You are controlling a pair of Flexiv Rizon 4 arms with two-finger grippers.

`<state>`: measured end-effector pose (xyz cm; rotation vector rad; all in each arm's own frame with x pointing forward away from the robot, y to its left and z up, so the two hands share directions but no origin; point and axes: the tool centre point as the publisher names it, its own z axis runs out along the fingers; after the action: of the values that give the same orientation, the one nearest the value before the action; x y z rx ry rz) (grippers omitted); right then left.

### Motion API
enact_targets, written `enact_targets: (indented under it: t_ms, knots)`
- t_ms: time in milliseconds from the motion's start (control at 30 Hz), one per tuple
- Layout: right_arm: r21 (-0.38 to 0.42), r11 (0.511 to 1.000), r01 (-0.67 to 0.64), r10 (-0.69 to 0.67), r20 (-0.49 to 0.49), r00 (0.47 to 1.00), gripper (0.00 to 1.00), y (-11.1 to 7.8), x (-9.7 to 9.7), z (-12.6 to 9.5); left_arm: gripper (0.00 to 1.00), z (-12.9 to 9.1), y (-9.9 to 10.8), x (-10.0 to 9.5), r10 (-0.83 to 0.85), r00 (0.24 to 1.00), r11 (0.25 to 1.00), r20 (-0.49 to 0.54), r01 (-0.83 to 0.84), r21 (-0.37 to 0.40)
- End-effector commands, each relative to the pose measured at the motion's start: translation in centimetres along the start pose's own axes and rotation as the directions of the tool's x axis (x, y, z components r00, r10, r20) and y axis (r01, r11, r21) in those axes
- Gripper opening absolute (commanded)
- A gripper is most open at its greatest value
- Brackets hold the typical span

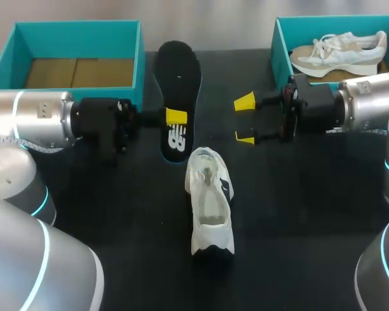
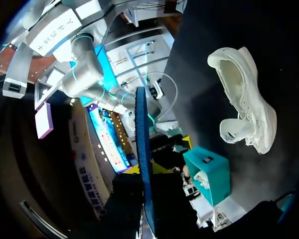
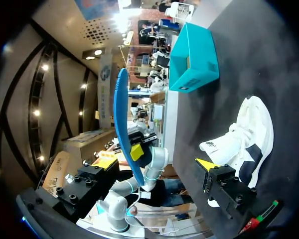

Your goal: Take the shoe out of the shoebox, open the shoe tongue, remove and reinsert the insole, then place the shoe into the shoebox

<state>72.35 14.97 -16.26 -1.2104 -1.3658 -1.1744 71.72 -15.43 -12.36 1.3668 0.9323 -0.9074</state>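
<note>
My left gripper (image 1: 176,117) is shut on the edge of a black insole (image 1: 178,97), near its heel end, and holds it above the table. In the left wrist view the insole (image 2: 143,159) shows edge-on, running out between the fingers. The white shoe (image 1: 209,201) lies on the black table (image 1: 104,214) in front of both grippers, its opening facing up. My right gripper (image 1: 246,120) stands open to the right of the insole, holding nothing. The right wrist view shows one of its yellow fingertips (image 3: 205,164) beside the shoe (image 3: 244,139), with the insole (image 3: 122,124) beyond.
A teal shoebox (image 1: 78,39) with a bare cardboard floor stands at the back left. A second teal box (image 1: 282,45) at the back right holds another pale shoe (image 1: 340,52).
</note>
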Motion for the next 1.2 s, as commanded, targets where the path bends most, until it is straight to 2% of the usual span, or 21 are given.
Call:
enact_targets:
  t_ms: [33,367,433,567,867,933,1200]
  knots:
    - [-0.002,1.000,0.000,0.000,0.001,1.000,1.00,0.0,0.0,0.2,0.00,-0.1,-0.3,0.3,-0.012,1.000,1.000,0.000,0.012,-0.014]
    - [-0.002,1.000,0.000,0.000,0.001,1.000,1.00,0.0,0.0,0.2,0.00,-0.1,-0.3,0.3,-0.012,1.000,1.000,0.000,0.012,-0.014]
    - [-0.002,1.000,0.000,0.000,0.001,1.000,1.00,0.0,0.0,0.2,0.00,0.1,-0.6,1.1,-0.015,1.000,1.000,-0.024,0.015,-0.018]
    - [-0.012,1.000,0.005,-0.005,0.017,1.000,1.00,1.4,0.0,1.3,0.00,0.5,-1.0,2.1,-0.031,0.999,0.999,-0.038,0.030,-0.011]
    - [-0.045,0.999,0.021,-0.020,0.015,1.000,1.00,3.6,0.2,3.0,0.00,0.9,-1.8,2.5,-0.075,0.997,0.997,-0.030,0.075,-0.007]
    - [-0.044,0.999,-0.014,0.017,0.051,0.999,1.00,3.6,-0.2,3.0,0.00,1.1,-2.1,2.7,-0.091,0.995,0.996,-0.032,0.091,-0.011]
    - [-0.044,0.999,-0.014,0.017,0.051,0.999,1.00,3.6,-0.2,3.0,0.00,1.2,-2.4,3.1,-0.159,0.987,0.987,-0.006,0.158,-0.033]
